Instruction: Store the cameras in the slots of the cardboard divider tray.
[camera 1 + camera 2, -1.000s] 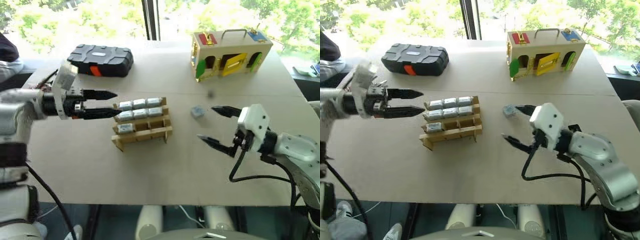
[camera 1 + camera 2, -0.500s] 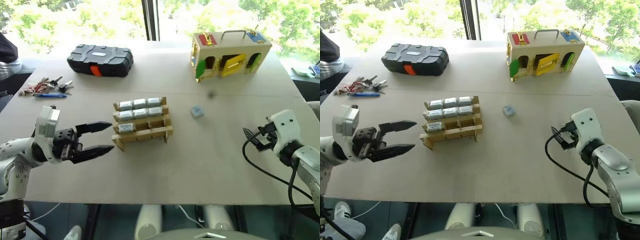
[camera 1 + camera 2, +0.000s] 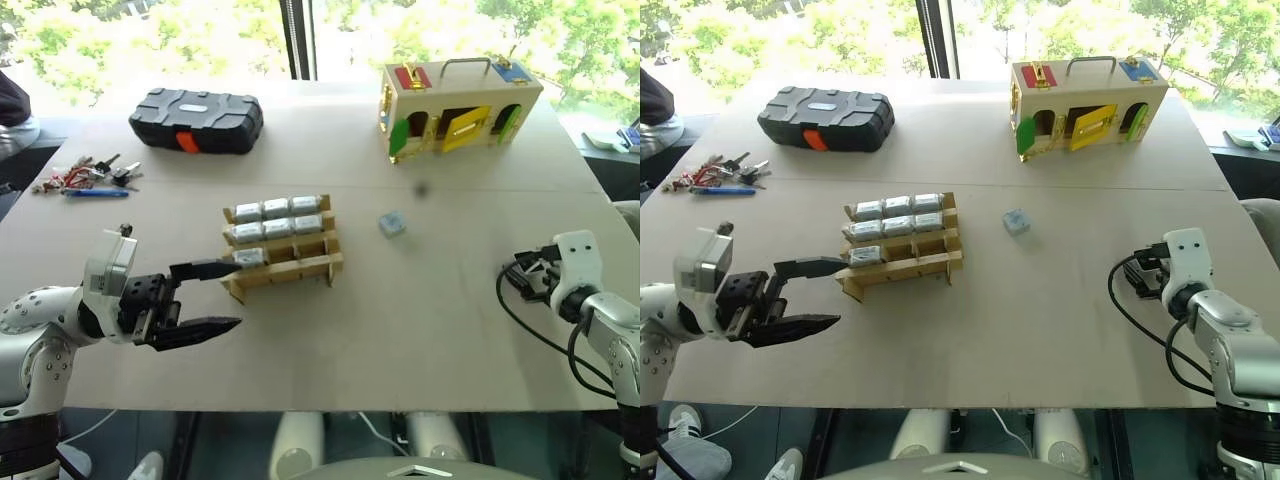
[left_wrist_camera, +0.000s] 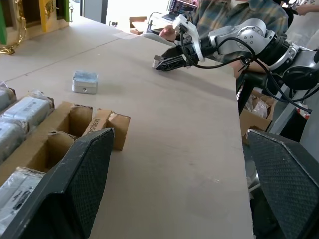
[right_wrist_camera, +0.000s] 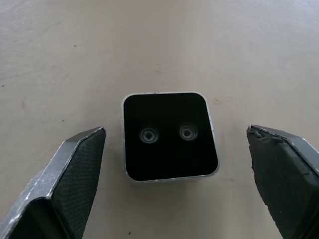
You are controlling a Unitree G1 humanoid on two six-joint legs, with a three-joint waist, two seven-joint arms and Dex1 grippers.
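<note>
Table (image 3: 420,330) carries cardboard divider tray (image 3: 300,264) mid-left, seven cameras (image 3: 275,208) slotted in its rows. Black hard case (image 3: 196,119) far left, wooden box (image 3: 460,97) far right, keys (image 3: 85,175) at left edge. Left gripper (image 3: 220,296) fingers spread, empty, just beside tray. Right gripper (image 5: 174,184) spread over a dark-faced camera (image 5: 169,137) on the table. One loose camera (image 3: 393,224) lies right of tray.

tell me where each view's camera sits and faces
Head eyes: looking down over the table; cardboard divider tray, left end effector, right arm show.
Left wrist: across tray slots toward loose camera and right end effector; own fingers show.
Right wrist: down at a dark-faced camera between its open fingers.
Shared: head eyes and left wrist see tray, loose camera.
</note>
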